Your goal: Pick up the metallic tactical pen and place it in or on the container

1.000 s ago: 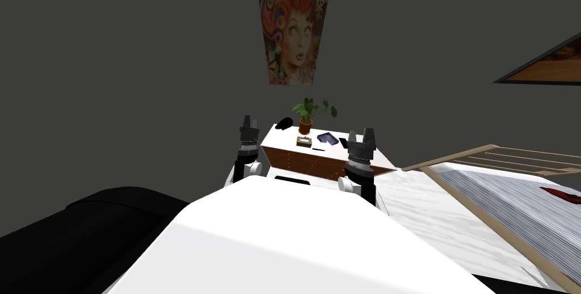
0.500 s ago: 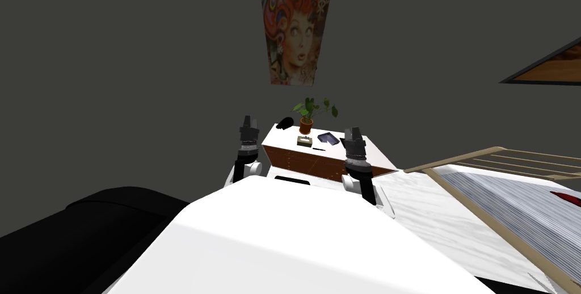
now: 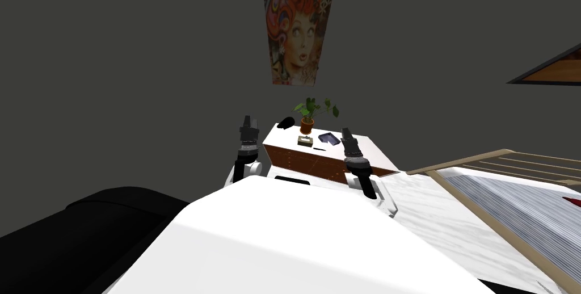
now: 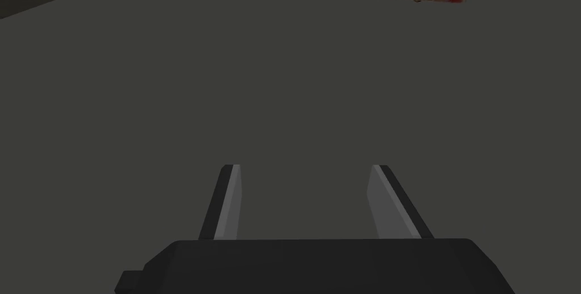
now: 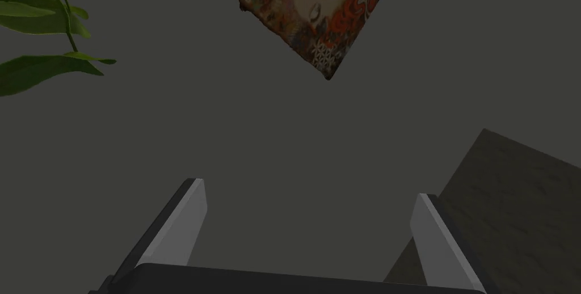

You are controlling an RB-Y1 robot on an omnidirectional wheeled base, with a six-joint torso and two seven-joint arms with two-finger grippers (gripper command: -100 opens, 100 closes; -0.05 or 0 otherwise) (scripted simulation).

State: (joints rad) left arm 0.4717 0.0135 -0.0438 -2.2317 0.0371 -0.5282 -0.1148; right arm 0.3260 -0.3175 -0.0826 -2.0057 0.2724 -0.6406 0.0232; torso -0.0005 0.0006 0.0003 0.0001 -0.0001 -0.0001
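Note:
A thin dark pen (image 3: 319, 149) lies near the front edge of a white-topped chest of brown drawers (image 3: 371, 147). Just behind the pen sits a small blue-grey tray (image 3: 328, 138). My right gripper (image 3: 346, 133) is raised at the right of the tray, above the chest top, and its fingers stand open (image 5: 309, 187) with nothing between them. Plant leaves (image 5: 40, 41) show beside it in the right wrist view. My left gripper (image 3: 247, 120) is held up to the left of the chest, also open (image 4: 306, 167) and empty.
On the chest also stand a potted plant (image 3: 307, 116), a small beige box (image 3: 304, 141) and a black object (image 3: 285, 122). A bed with a slatted wooden frame (image 3: 488, 194) lies at the right, a black part of my own body at the lower left.
My right arm has swung left and forward toward the chest top, and its gripper has turned edge-on. The left arm has stayed where it was. The view has shifted slightly.

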